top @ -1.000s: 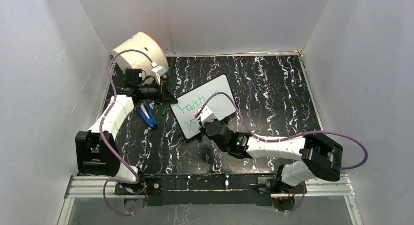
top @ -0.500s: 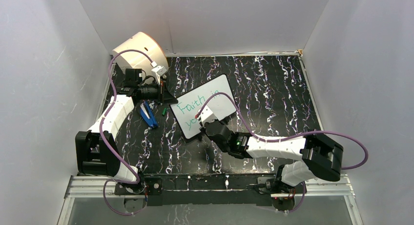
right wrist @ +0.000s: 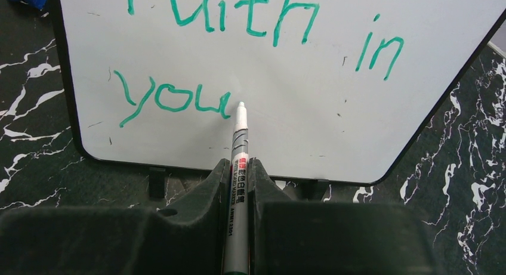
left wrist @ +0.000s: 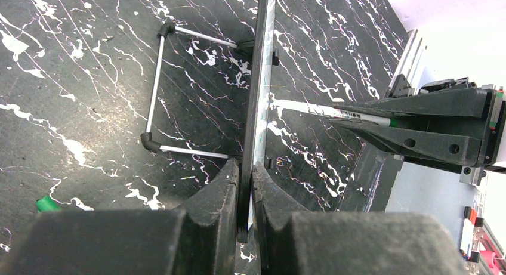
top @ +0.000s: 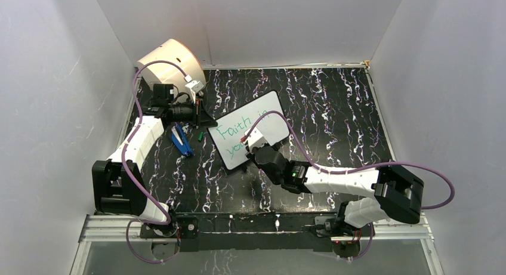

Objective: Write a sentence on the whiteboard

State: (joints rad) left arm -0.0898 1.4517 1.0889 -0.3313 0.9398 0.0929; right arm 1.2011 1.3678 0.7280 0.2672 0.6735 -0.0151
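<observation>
The whiteboard (top: 253, 129) stands tilted on its feet mid-table; it also fills the right wrist view (right wrist: 286, 108). Green lettering (right wrist: 179, 99) on it reads "Faith in" above "you". My left gripper (left wrist: 246, 188) is shut on the whiteboard's black edge (left wrist: 259, 96), seen edge-on, at the board's left corner (top: 206, 124). My right gripper (right wrist: 238, 179) is shut on a silver marker (right wrist: 238, 161); its white tip sits at the board just right of "you". From above, the right gripper (top: 255, 145) is at the board's near edge.
A cream drum (top: 170, 60) stands at the back left corner. A blue object (top: 181, 139) and a small green cap (top: 201, 133) lie left of the board. The board's wire stand (left wrist: 156, 90) rests on the black marbled table (top: 334, 108). White walls enclose the cell.
The right arm has shifted slightly to the right along the board's near edge, marker still in its jaws. The left arm and board have not moved.
</observation>
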